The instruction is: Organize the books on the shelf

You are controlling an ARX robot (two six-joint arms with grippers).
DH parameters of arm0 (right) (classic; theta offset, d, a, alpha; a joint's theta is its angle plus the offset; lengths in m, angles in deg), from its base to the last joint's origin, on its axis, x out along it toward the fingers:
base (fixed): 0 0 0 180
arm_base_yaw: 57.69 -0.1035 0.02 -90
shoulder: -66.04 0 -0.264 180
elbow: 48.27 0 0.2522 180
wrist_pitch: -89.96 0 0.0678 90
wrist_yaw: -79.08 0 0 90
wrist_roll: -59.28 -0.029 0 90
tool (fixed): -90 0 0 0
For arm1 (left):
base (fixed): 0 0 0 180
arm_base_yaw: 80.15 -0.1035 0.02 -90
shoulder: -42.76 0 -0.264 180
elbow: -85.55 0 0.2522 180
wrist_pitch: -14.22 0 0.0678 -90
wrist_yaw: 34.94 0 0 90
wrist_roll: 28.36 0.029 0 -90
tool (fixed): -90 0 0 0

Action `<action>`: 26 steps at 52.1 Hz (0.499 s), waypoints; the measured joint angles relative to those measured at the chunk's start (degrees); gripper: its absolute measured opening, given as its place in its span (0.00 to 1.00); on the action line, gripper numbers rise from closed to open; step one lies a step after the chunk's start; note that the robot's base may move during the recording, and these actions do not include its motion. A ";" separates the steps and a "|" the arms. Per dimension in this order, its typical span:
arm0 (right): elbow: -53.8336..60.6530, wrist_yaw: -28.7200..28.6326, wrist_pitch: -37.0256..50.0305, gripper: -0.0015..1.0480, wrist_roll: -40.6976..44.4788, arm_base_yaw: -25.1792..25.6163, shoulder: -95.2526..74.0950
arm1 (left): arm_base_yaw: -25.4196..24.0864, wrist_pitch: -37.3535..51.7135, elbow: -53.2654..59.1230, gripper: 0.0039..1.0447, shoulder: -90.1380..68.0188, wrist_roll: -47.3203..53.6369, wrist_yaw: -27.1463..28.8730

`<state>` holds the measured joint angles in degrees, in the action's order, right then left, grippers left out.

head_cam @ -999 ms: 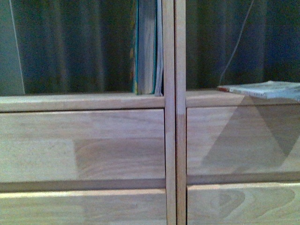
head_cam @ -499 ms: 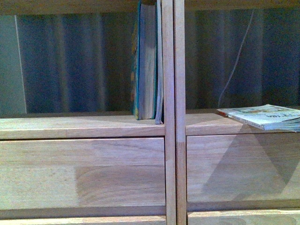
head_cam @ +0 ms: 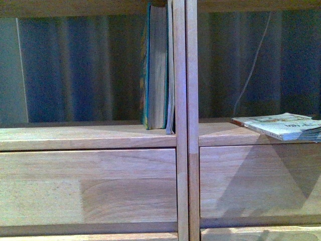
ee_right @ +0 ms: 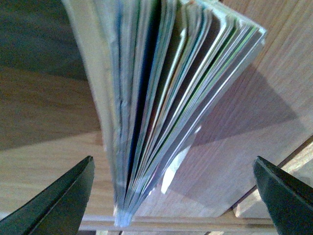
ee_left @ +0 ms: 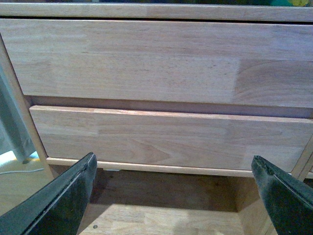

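Note:
In the front view a thicker teal-covered book (head_cam: 156, 70) stands upright in the left compartment of the light wood shelf (head_cam: 181, 150), against the central divider. The thin white and light-blue paperback (head_cam: 281, 125) lies flat on the right compartment's floor, sticking out over the front edge. No gripper shows in the front view. In the right wrist view the paperback's fanned page edges (ee_right: 156, 98) lie between the wide-open jaws of my right gripper (ee_right: 173, 196), without touching them. My left gripper (ee_left: 173, 196) is open and empty, facing two drawer fronts (ee_left: 161, 139) low on the shelf.
A thin white cable (head_cam: 253, 60) hangs behind the right compartment, against a dark ribbed backing. Below the shelf boards are plain drawer fronts (head_cam: 90, 186). In the left wrist view the wooden floor (ee_left: 161, 215) and the gap under the shelf show.
The front view has hardly shifted: the shelf board and both books sit at almost the same height in the picture as a second ago, and the compartment's top edge is still in view. The books have not moved on the shelf.

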<state>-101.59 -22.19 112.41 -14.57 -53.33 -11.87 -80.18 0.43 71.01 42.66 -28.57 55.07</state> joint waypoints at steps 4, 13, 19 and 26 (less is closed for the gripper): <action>-1.68 0.83 0.13 0.93 -1.07 -0.11 -1.77 | 0.00 0.00 0.00 0.93 0.00 0.00 0.00; -4.70 1.42 0.00 0.93 -2.19 -0.55 -3.02 | 0.00 0.00 0.00 0.93 0.00 0.00 0.00; -5.86 1.22 -0.22 0.93 -2.71 -0.90 -3.06 | 0.00 0.00 0.00 0.93 0.00 0.00 0.00; -7.15 0.94 -0.55 0.93 -2.93 -1.27 -3.98 | 0.00 0.00 0.00 0.93 0.00 0.00 0.00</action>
<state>-108.73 -21.25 111.86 -17.50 -54.60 -15.85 -80.18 0.43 71.01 42.66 -28.57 55.07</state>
